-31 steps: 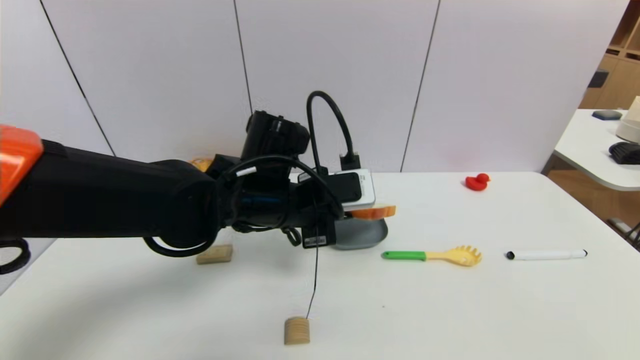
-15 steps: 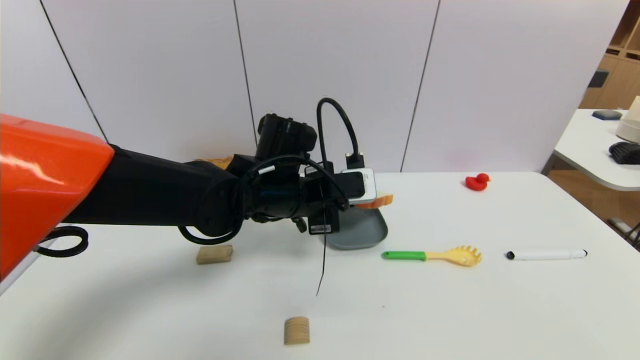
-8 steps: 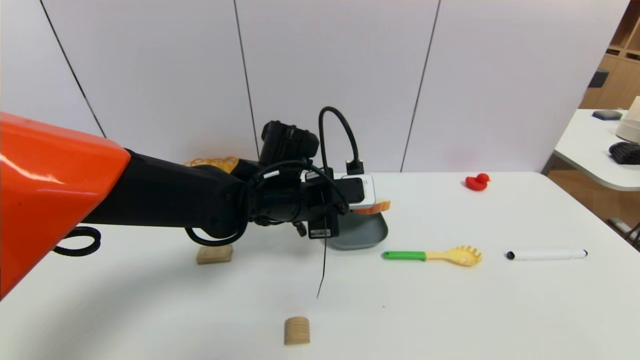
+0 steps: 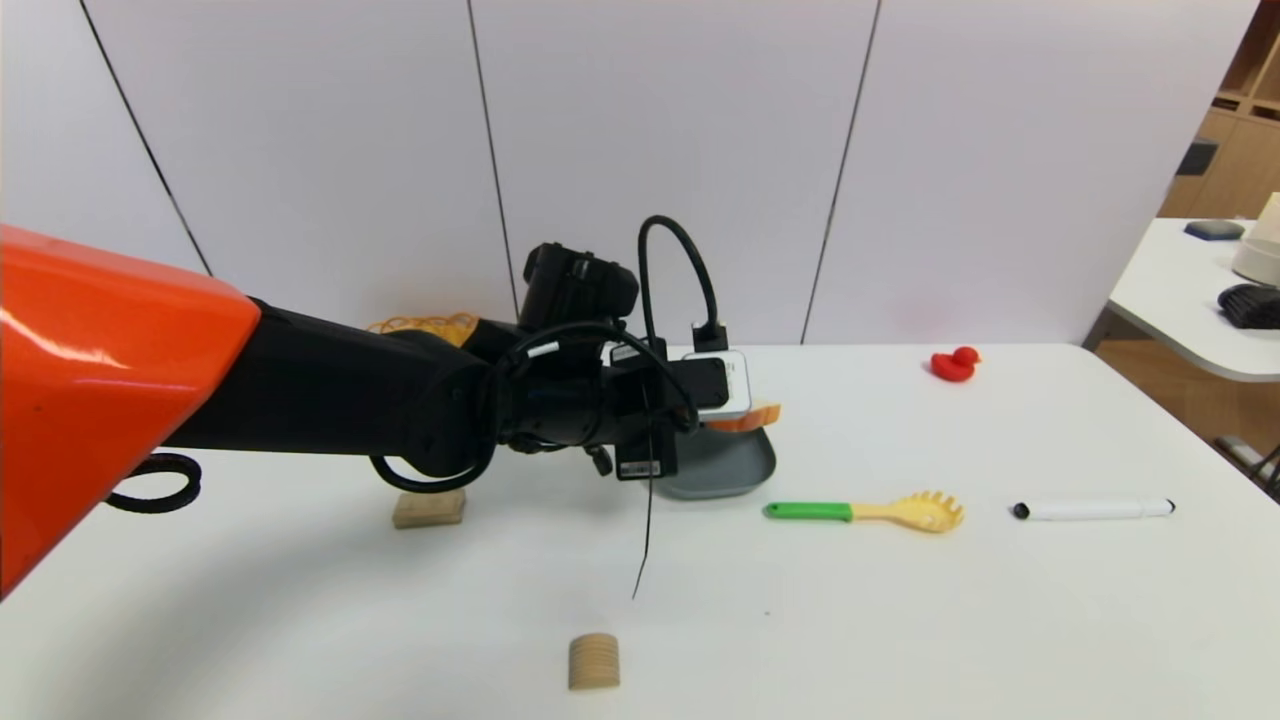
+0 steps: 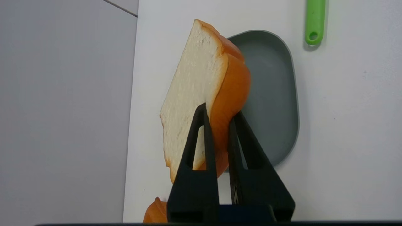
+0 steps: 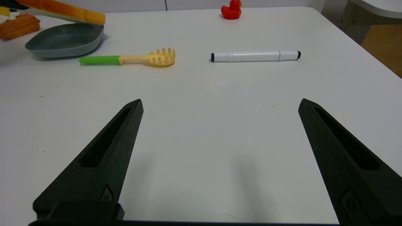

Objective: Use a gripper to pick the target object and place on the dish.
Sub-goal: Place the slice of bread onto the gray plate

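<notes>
Nearest to the robot, a small ribbed wooden cylinder (image 4: 594, 661) stands on the white counter (image 4: 900, 620). The right claw (image 6: 220, 108) hangs low over the bare front part of the counter with its two fingers spread wide, holding nothing. A little farther, a flat wooden block (image 4: 429, 508) lies to the left. To the right lie a pasta spoon (image 4: 865, 511) with a green handle and a yellow head, and beyond it to the right a white marker (image 4: 1093, 509).

Behind the spoon handle sits the blue-grey dish (image 4: 735, 470). The left claw (image 5: 220, 113) reaches in from the left, and its fingers are closed tightly on the toast slice (image 5: 201, 94), pinching it at one crusted edge. The slice is in the air, tilted above the far part of the dish. A brown waffle cake (image 6: 19, 24) lies just beside the dish on its far left. At the far edge of the counter sit an orange wicker basket (image 4: 425, 324), mostly hidden by the left arm, and, well to the right, a red toy duck (image 4: 954, 363).
</notes>
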Tool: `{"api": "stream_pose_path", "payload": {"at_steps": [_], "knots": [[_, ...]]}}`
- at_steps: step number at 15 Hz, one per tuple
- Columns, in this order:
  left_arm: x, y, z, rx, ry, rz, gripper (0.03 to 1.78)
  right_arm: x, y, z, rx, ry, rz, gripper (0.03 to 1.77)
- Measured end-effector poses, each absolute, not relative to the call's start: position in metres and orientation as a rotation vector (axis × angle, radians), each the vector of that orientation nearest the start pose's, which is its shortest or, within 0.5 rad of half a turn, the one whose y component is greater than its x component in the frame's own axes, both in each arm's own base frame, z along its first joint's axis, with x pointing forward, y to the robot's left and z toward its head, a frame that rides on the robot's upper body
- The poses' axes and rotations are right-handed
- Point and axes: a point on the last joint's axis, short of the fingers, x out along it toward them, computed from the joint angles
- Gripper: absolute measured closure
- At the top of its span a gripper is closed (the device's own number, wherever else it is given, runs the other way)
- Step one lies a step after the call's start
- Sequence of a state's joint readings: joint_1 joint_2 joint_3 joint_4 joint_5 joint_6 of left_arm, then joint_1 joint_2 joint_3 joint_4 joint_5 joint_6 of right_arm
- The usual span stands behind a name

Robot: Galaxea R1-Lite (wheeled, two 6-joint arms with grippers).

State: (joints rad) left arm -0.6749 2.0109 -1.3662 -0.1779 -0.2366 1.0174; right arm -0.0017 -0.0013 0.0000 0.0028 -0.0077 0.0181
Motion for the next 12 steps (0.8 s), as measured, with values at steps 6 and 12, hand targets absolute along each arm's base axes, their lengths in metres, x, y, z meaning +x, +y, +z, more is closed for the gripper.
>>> {"api": "stream_pose_path", "payload": {"at_steps": [6, 12], "knots": [[0.3071, -0.2526, 0.1725, 1.039, 0.072, -1.112, 1.64, -0.0229, -0.0001, 0.0752, 0.018, 0.001, -0.009, 0.09], [0.3070, -0.2526, 0.1742, 1.040, 0.064, -1.109, 1.64, -0.0229, -0.0001, 0.0752, 0.018, 0.001, -0.009, 0.09]]}}
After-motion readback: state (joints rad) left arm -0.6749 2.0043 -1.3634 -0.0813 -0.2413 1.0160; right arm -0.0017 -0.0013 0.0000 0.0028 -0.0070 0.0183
